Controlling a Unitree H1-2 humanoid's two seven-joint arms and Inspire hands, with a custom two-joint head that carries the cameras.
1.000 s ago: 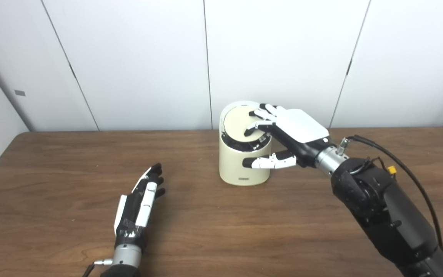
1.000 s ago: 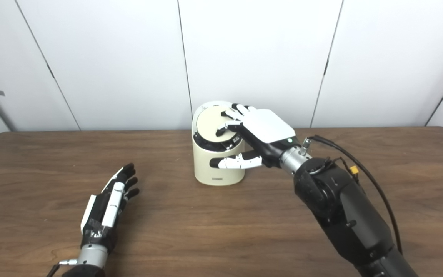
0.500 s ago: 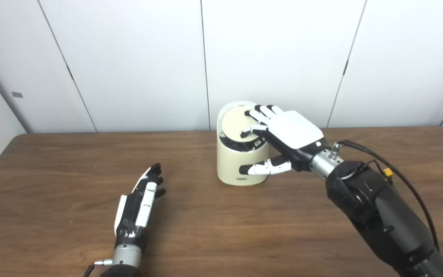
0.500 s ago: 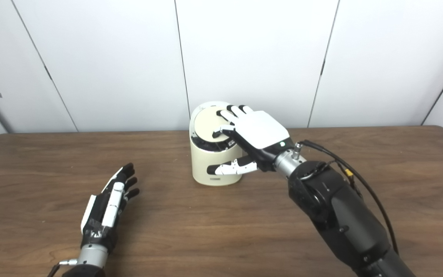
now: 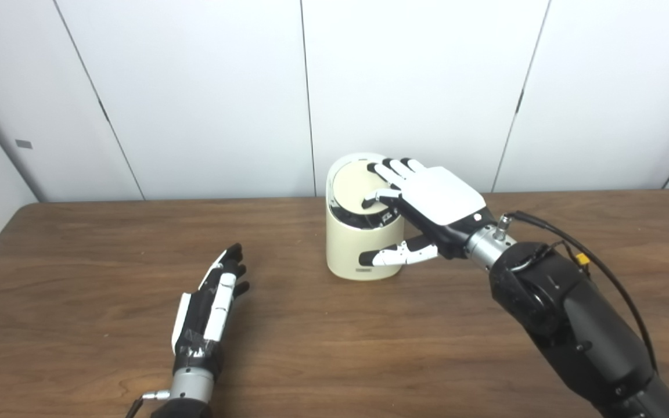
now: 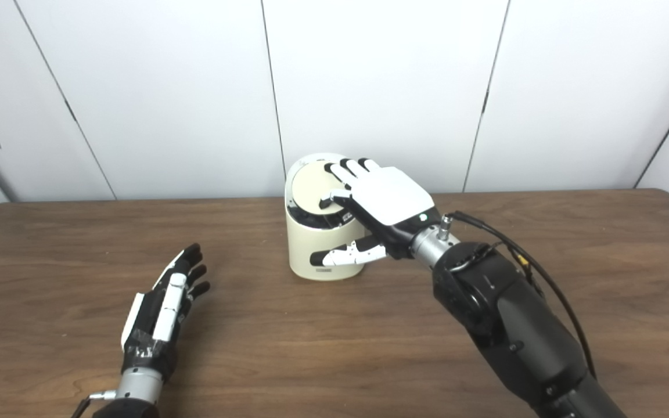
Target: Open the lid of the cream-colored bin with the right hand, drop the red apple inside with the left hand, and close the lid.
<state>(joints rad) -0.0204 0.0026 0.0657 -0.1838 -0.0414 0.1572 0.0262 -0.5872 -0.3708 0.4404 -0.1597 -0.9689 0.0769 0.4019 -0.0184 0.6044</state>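
A: Item one, cream-colored bin [image 5: 363, 247]: standing upright on the bench [image 5: 334, 342], at roughly 12 o'clock from the bench centre, near the far edge. Its lid [image 5: 353, 189] is sitting shut, a glossy black panel showing under the near rim.

B: Item two, right robot hand [image 5: 427, 203]: lying palm-down over the lid from 3 o'clock, fingers [image 5: 385, 172] spread and resting on the disc, thumb [image 5: 395, 254] reaching across the front wall below. It is gripping nothing; it is pressing, with digits apart.

A: Item three, left robot hand [image 6: 163, 307]: held raised on its edge and empty at 8 o'clock from the bin, well apart from it, fingers loosely extended.

B: Item four, red apple: not appearing in either view. Possibly inside the bin already, but I cannot tell.

A: Step in hand, by my judgement: closing the lid, though it is already sitting fully down.

B: Handling note: press straight down near the lid's centre, keeping the thumb bracing the front so the bin is not sliding toward 9 o'clock. Ease off only once the lid is staying flush all round.
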